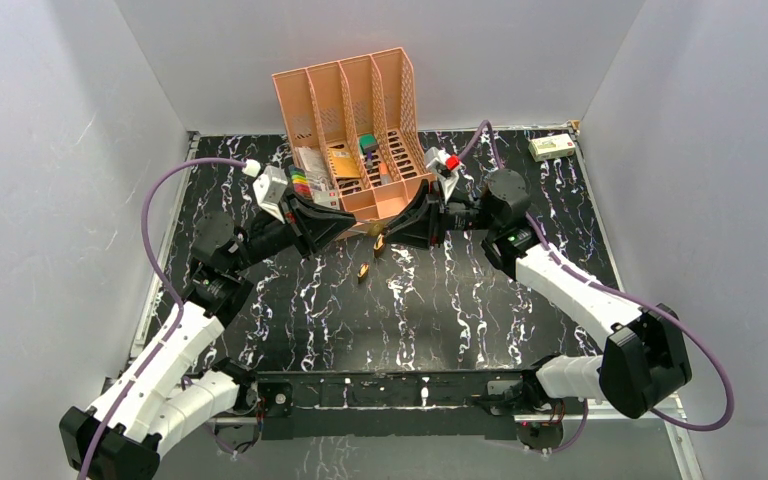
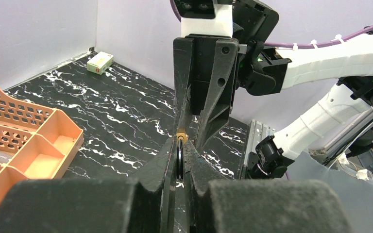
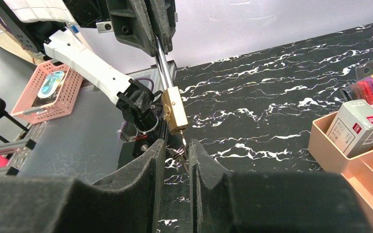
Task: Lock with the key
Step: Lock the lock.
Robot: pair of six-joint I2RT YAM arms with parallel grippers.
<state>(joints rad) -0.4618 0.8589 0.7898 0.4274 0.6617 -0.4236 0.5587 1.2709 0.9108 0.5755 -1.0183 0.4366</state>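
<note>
A small brass padlock [image 3: 175, 110] hangs by its shackle from my left gripper [image 2: 179, 145], which is shut on the shackle [image 2: 179, 160]. The thin key [image 3: 184, 141] sticks out of the padlock's underside, with a ring and a second key dangling from it. My right gripper [image 3: 175, 145] is just below; its jaws stand apart around the key, which lies close to the right finger [image 3: 196, 155]. In the top view both grippers meet over the padlock [image 1: 378, 243], left gripper [image 1: 360, 228] and right gripper [image 1: 400, 232] tip to tip.
A small black-and-yellow object [image 1: 362, 272] lies on the black marbled table just in front. The orange desk organiser [image 1: 350, 130] stands right behind the grippers, with markers [image 1: 302, 183] at its left. A small white box [image 1: 550, 147] lies at the back right.
</note>
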